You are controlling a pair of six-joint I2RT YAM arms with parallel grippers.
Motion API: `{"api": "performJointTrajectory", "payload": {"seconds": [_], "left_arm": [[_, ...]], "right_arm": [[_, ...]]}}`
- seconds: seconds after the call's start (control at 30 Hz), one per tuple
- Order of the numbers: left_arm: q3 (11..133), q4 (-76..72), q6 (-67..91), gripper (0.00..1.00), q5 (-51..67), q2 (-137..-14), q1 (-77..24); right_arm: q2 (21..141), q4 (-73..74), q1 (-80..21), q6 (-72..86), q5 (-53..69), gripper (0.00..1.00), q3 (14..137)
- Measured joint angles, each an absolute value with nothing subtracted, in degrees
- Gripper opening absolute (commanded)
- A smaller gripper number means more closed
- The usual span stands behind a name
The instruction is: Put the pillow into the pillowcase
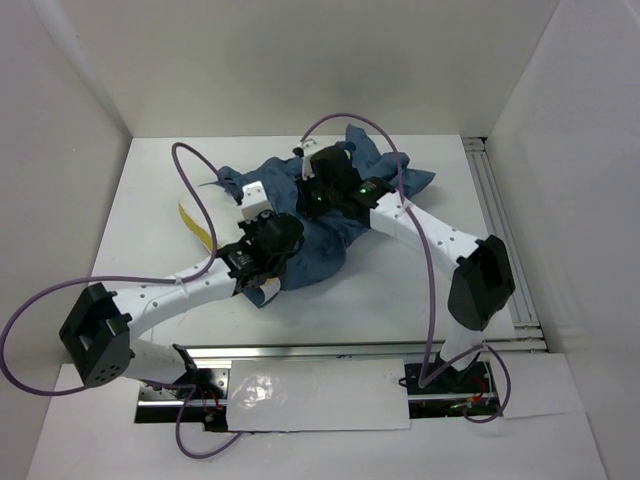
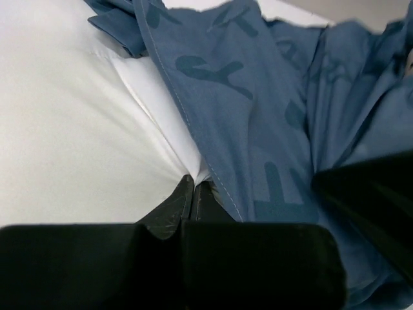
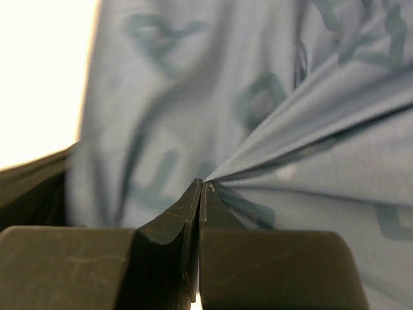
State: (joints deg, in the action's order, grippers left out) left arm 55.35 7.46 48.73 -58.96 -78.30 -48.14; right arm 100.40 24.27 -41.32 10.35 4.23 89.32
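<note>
The dark blue pillowcase (image 1: pixel 335 215) lies crumpled in the middle of the table. In the left wrist view the white pillow (image 2: pixel 64 129) fills the left side, with the pillowcase (image 2: pixel 258 97) and its stitched hem lying over its right part. My left gripper (image 2: pixel 194 183) is shut on a pinch of the white pillow fabric right beside that hem; in the top view it (image 1: pixel 278 235) sits at the case's left front. My right gripper (image 3: pixel 202 184) is shut on a fold of the pillowcase (image 3: pixel 226 84), which pulls taut from the tips; in the top view it (image 1: pixel 318 172) is over the case's back part.
The yellow strip (image 1: pixel 196 226) left of the case is the edge of the white pillow. White walls stand close on three sides. A metal rail (image 1: pixel 500 210) runs along the right edge. Purple cables loop over both arms. A dark arm part (image 2: pixel 371 194) shows close on the right in the left wrist view.
</note>
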Motion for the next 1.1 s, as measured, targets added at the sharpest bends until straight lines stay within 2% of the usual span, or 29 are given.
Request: {"api": "performJointTrajectory", "payload": {"seconds": [0.3, 0.5, 0.67, 0.7, 0.73, 0.77, 0.87, 0.9, 0.93, 0.97, 1.0, 1.03, 1.1], "left_arm": [[55.72, 0.73, 43.0, 0.0, -62.98, -74.72, -48.14], [54.57, 0.84, 48.53, 0.0, -58.94, -74.91, -48.16], [50.48, 3.77, 54.65, 0.02, -52.64, -75.42, -48.25], [49.47, 4.21, 55.53, 0.1, -50.96, -75.96, -48.31], [48.6, 4.62, 55.92, 0.3, -49.25, -76.51, -48.36], [47.83, 5.69, 55.96, 0.42, -47.62, -77.17, -48.49], [46.44, 7.88, 57.04, 0.67, -42.52, -78.76, -48.58], [46.46, 8.71, 57.17, 0.75, -41.23, -79.05, -48.58], [46.68, 9.67, 57.39, 0.91, -40.4, -79.07, -48.58], [47.62, 11.81, 57.95, 1.0, -39.88, -79.07, -48.6], [48.95, 14.28, 58.7, 1.0, -39.51, -79.07, -48.6], [50.89, 17.32, 60.05, 1.0, -39.53, -79.07, -48.6], [55.18, 23.44, 62.26, 1.0, -40.32, -79.05, -48.6]], "right_arm": [[85.56, 13.72, -35.59, 19.29, 20.01, 0.0, 80.31], [83.5, 5.1, -29.65, 28.56, 31.99, 0.0, 75.16], [83.5, 9.76, -27.05, 27.51, 27.51, 0.0, 70.59], [83.48, 12.01, -26.85, 27.05, 24.53, 0.01, 68.97], [83.48, 14.2, -26.81, 26.61, 21.69, 0.04, 67.51], [83.48, 16.97, -26.72, 26.22, 18.44, 0.08, 65.47], [83.48, 24.88, -26.74, 25.21, 10.46, 0.12, 61.12], [83.48, 28.01, -26.74, 24.8, 7.84, 0.18, 60.73], [83.48, 29.78, -26.74, 24.49, 5.8, 0.24, 60.75], [83.48, 31.44, -26.81, 24.16, 3.53, 0.34, 61.23], [83.5, 33.41, -27.03, 23.66, 0.97, 0.41, 62.37], [83.61, 34.74, -27.27, 23.14, -1.43, 0.54, 63.64], [83.83, 37.32, -28.49, 21.85, -6.2, 0.62, 68.07]]}}
